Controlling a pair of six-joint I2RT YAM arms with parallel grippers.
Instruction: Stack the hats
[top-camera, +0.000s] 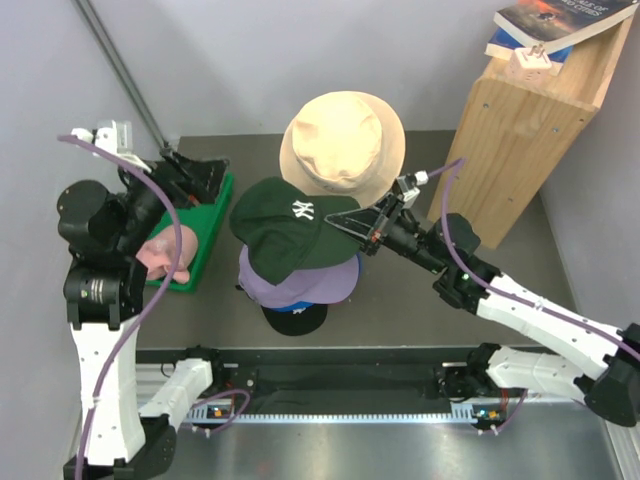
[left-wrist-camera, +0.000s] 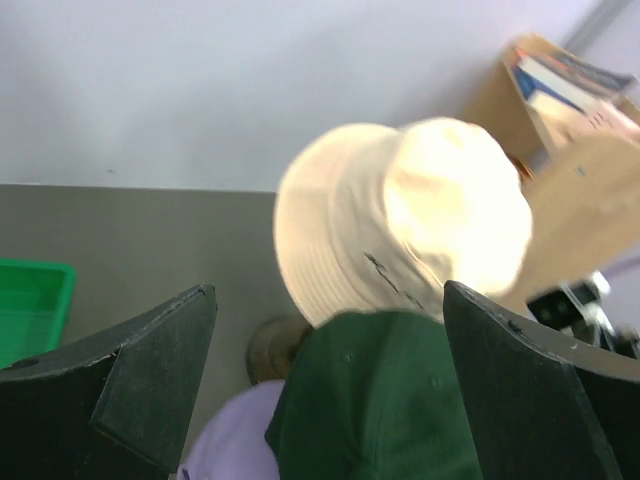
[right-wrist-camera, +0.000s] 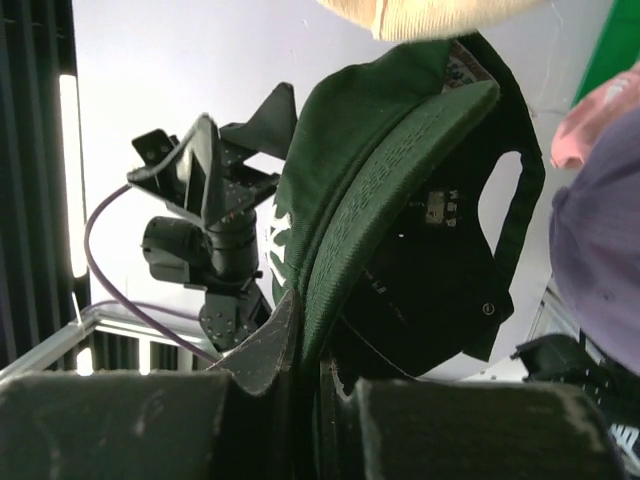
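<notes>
A dark green cap (top-camera: 290, 232) with a white logo hangs tilted over a lavender cap (top-camera: 300, 285), which lies on a dark cap (top-camera: 296, 320). My right gripper (top-camera: 362, 226) is shut on the green cap's brim (right-wrist-camera: 400, 170) and holds it from the right; the pinch shows in the right wrist view (right-wrist-camera: 315, 360). My left gripper (top-camera: 205, 176) is open and empty at the back left, above a green tray. Its view (left-wrist-camera: 328, 300) looks between the fingers (left-wrist-camera: 150, 385) at the green cap (left-wrist-camera: 380, 400) and lavender cap (left-wrist-camera: 235, 440). A light pink cap (top-camera: 166, 250) lies on the tray.
A beige bucket hat (top-camera: 342, 145) sits on a stand just behind the stack. The green tray (top-camera: 210, 235) is at the left. A tall wooden box (top-camera: 520, 125) with books (top-camera: 560, 20) on top stands at the back right. A metal rail (top-camera: 340, 385) runs along the near edge.
</notes>
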